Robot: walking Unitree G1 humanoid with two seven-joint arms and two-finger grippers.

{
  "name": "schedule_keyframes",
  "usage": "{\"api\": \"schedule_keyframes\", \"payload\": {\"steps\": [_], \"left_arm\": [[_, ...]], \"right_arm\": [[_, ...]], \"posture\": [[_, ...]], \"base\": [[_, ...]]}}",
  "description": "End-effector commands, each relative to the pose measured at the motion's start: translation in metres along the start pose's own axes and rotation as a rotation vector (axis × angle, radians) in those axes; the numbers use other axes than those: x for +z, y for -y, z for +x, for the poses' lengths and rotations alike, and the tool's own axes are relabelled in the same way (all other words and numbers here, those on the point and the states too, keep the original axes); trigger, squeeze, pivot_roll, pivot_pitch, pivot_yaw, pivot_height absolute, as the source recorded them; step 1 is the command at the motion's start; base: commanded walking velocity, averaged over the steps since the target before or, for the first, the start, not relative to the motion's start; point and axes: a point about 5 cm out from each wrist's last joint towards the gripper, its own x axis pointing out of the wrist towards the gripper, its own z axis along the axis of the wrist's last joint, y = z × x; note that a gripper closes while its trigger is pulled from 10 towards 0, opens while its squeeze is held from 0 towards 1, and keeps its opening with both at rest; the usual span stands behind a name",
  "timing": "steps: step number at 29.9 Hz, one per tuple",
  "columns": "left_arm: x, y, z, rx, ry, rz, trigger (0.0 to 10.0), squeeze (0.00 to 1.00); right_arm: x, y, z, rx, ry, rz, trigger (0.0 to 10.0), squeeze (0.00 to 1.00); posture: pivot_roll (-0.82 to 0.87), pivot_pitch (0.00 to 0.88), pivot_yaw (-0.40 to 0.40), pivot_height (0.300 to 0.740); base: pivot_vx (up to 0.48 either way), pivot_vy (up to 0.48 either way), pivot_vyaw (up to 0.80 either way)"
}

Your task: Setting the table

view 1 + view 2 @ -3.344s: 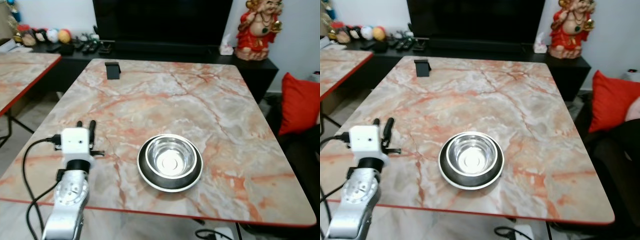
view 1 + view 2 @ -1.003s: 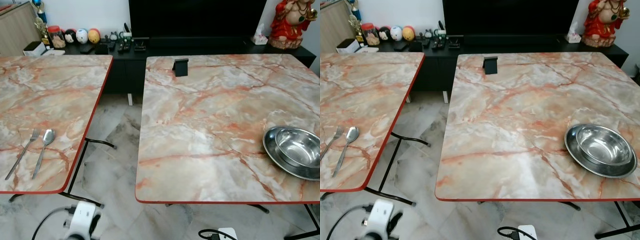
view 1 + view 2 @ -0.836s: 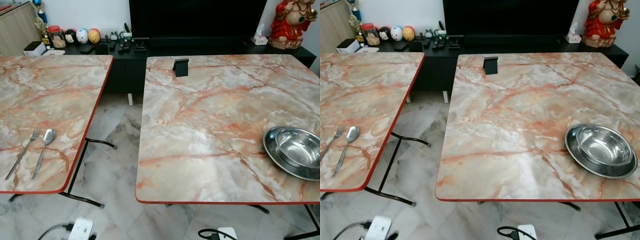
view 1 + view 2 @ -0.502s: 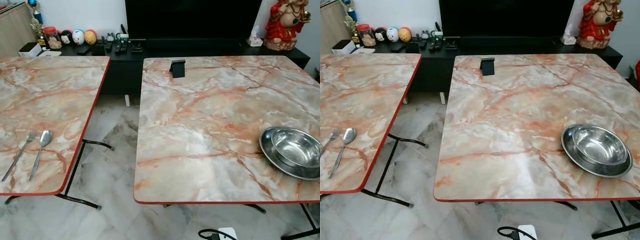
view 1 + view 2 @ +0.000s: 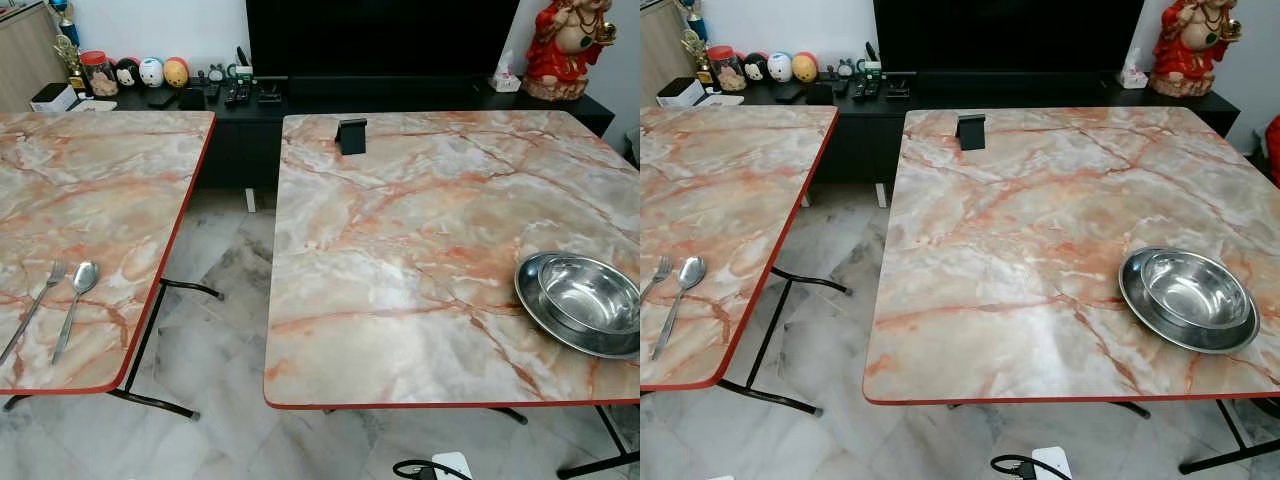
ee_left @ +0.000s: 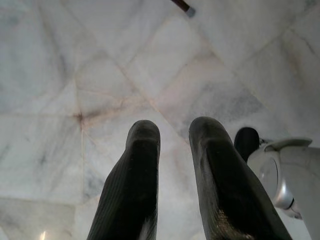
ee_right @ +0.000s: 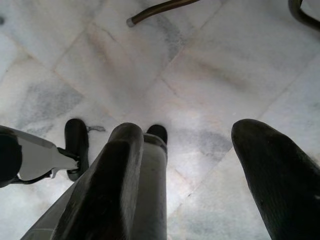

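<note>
On the left tabletop, a marble-patterned slab edged in red, a fork and a spoon lie side by side near the front edge, handles toward the robot, the fork to the left of the spoon and just apart from it. Between the two tables runs a strip of pale marble floor crossed by black table legs. The right tabletop carries a small black stand near its far edge and, at the near right, a steel bowl sitting inside a wider steel plate. Behind both tables a low black cabinet holds small painted figures and remote controls, with a red statue at its right end. The left gripper hangs over the floor with its two black fingers a narrow gap apart, holding nothing. The right gripper also hangs over the floor, fingers spread wide and empty.
</note>
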Motion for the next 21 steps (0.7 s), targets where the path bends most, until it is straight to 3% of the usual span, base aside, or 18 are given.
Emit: {"api": "schedule_keyframes", "payload": {"steps": [1, 21], "left_arm": [[-0.005, 0.002, -0.001, -0.004, -0.013, -0.021, 10.0, 0.00], [0.006, 0.015, 0.003, -0.069, 0.024, 0.016, 10.0, 0.00]], "right_arm": [[0.001, 0.002, 0.000, -0.013, 0.007, -0.010, 10.0, 0.00], [0.000, 0.004, -0.001, -0.087, 0.028, 0.057, 10.0, 0.00]], "posture": [[0.01, 0.000, -0.009, 0.740], [0.00, 0.000, 0.000, 0.740]], "base": [[0.000, 0.000, 0.00], [0.000, 0.000, 0.00]]}}
